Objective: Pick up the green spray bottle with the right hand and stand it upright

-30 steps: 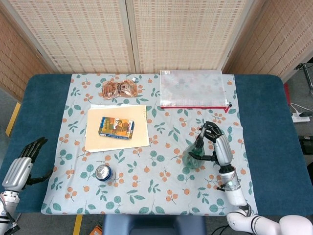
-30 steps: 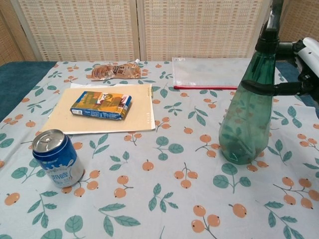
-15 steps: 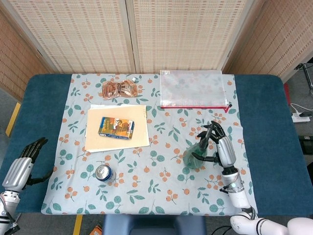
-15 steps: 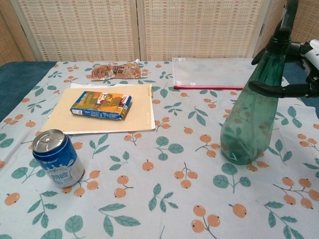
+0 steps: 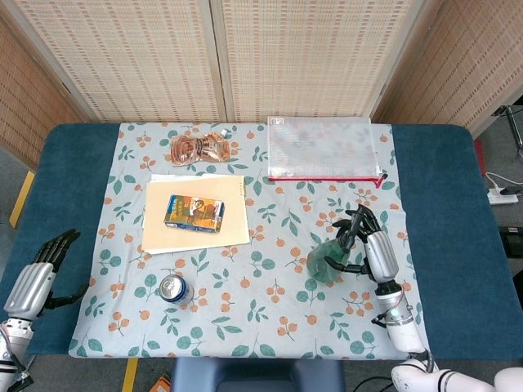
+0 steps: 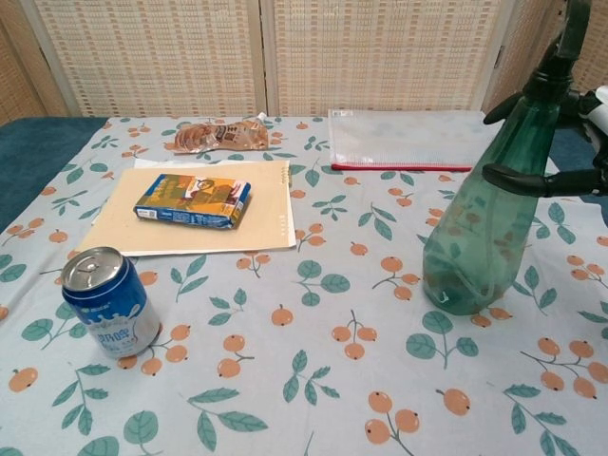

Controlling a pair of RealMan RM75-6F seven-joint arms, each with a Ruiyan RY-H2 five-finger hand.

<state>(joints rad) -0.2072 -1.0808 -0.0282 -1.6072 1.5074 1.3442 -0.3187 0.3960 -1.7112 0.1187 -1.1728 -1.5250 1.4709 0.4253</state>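
Note:
The green translucent spray bottle (image 5: pixel 325 257) rests its base on the floral cloth at the right and leans rightward, its dark nozzle at the top right of the chest view. My right hand (image 5: pixel 376 249) grips the bottle's upper part, dark fingers (image 6: pixel 537 178) wrapping across the bottle (image 6: pixel 475 237) below its neck. Most of that hand lies beyond the chest view's right edge. My left hand (image 5: pixel 37 273) hovers off the table's left front corner, fingers apart, holding nothing.
A blue can (image 5: pixel 174 287) stands front left. A blue-orange box (image 5: pixel 194 211) lies on a beige folder (image 5: pixel 233 233). Further back lie a snack packet (image 5: pixel 198 149) and a clear zip pouch (image 5: pixel 323 147) with a red edge.
The bottle has tipped further to the right, from nearly upright to a clear lean. My right hand has drifted right and slightly nearer the table's front with it. The left hand is unmoved.

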